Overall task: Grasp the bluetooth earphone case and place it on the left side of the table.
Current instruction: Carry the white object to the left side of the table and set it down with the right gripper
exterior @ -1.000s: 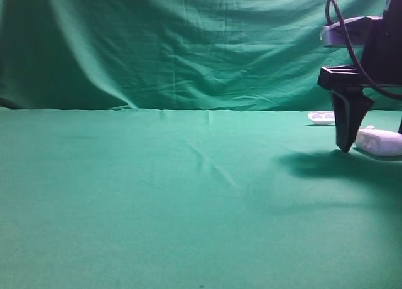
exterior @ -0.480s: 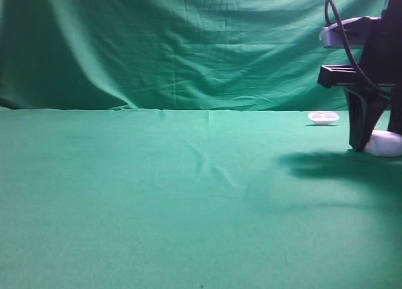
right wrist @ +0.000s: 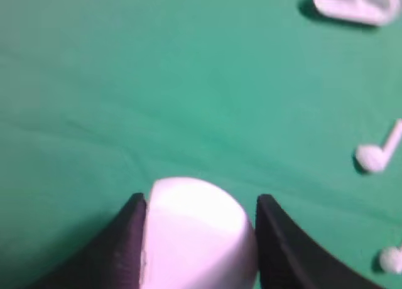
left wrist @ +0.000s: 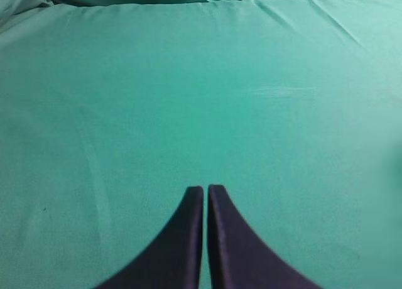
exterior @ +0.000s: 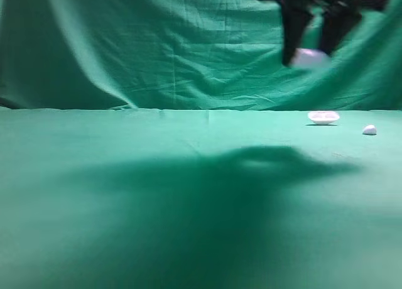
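My right gripper [exterior: 311, 53] is shut on the white bluetooth earphone case [exterior: 309, 58] and holds it high above the green table [exterior: 157, 195], at the upper right of the exterior view, blurred. In the right wrist view the case [right wrist: 198, 229] fills the gap between the two black fingers [right wrist: 125, 239] of the right gripper [right wrist: 200, 201], well above the cloth. My left gripper [left wrist: 205, 188] is shut and empty over bare green cloth; it does not show in the exterior view.
A small shallow white tray [exterior: 323, 117] lies at the back right, also in the right wrist view [right wrist: 355, 3]. A tiny white blob [exterior: 369, 130] lies right of it. Small white earbuds [right wrist: 377, 154] lie on the cloth. A wide shadow [exterior: 239, 169] spreads across the table's middle.
My right gripper closed on the case at the table's right edge, lifted it high and moved left. The tiny white blob is now uncovered where the case lay.
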You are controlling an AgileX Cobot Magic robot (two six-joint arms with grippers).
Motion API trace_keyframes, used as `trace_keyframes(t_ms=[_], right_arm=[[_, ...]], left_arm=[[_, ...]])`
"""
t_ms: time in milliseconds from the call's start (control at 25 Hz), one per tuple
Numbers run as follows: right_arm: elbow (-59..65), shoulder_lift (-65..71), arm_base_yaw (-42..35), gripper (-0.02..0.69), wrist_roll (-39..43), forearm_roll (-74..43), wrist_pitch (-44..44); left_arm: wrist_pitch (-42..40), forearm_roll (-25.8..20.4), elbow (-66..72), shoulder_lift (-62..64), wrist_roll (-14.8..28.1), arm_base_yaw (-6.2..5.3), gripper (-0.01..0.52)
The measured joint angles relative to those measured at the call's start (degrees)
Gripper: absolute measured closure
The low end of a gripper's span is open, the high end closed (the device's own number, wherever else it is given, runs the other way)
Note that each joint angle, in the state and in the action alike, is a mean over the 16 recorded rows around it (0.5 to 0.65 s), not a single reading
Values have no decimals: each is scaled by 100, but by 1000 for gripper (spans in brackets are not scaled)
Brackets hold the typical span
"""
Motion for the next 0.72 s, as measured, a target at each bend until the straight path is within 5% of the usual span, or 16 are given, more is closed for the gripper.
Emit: trace_keyframes(t_ms=[720], right_arm=[[-2206, 2488, 1402, 344, 79, 13, -248]], left_arm=[[0, 0, 0, 0, 0, 0, 514]])
